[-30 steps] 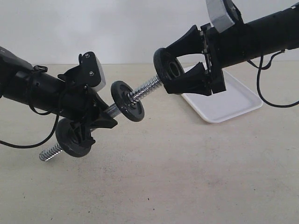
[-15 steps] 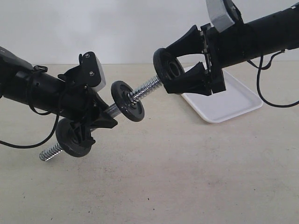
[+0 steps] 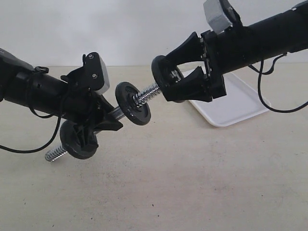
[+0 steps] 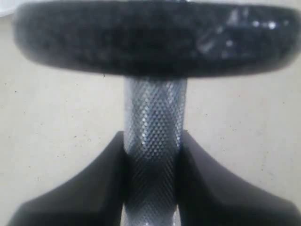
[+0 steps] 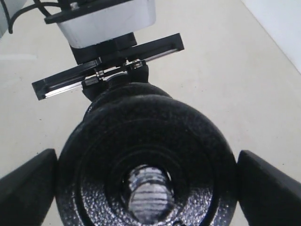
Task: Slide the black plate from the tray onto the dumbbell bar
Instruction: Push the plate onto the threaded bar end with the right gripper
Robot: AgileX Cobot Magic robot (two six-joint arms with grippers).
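- Exterior view: the left gripper is clamped partway closed on the middle of the dumbbell bar. The bar is held off the table, tilted from 8 o'clock up to 2 o'clock.
- Left wrist view: both fingers press the knurled shaft.
- The right gripper has its jaws spread wide and grips the black plate by its rim — one fingertip on each edge.
- The plate is on the bar's upper threaded end, at 2 o'clock from the left gripper. In the right wrist view, the bar's tip shows through the plate's centre hole.
- Two other black discs are on the bar: one between the grippers, one at 8 o'clock from the left gripper.
- The white tray lies on the table at 4 o'clock from the plate — well apart from it.
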